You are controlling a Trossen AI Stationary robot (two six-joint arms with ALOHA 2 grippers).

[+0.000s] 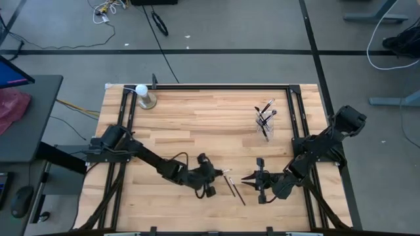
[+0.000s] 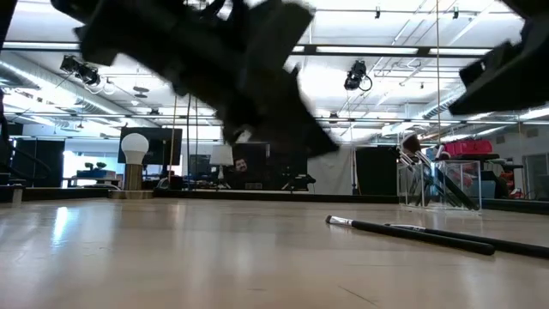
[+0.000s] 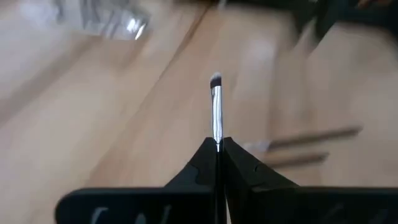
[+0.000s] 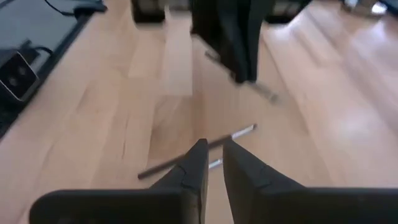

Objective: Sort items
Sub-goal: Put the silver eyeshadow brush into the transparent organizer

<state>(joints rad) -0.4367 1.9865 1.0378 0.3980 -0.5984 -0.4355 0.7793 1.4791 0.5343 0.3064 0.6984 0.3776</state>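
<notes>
My left gripper (image 1: 215, 174) hangs above the table's near middle, shut on a thin makeup brush (image 3: 216, 106) with a silver ferrule and a small tufted tip. Two more dark brushes (image 1: 235, 189) lie flat and side by side on the wood just to its right; the low view shows these two brushes (image 2: 412, 233) as well. My right gripper (image 1: 251, 178) hovers over the table to their right. Its fingers (image 4: 198, 163) stand a narrow gap apart with nothing between them. A clear cup (image 1: 264, 123) at the far right holds several brushes upright. My left gripper pinches the brush between its two fingers just behind the silver ferrule (image 3: 217, 134). The ferrule and tuft stick out ahead of the fingertips, in line with the fingers. The handle is hidden between the fingers. The brush is lifted clear of the table and points toward the right.
A white ball on a metallic base (image 1: 142, 92) stands at the far left corner. Black rails (image 1: 292, 105) run along the table's left, right and far sides. Bare wood lies across the middle and left of the table.
</notes>
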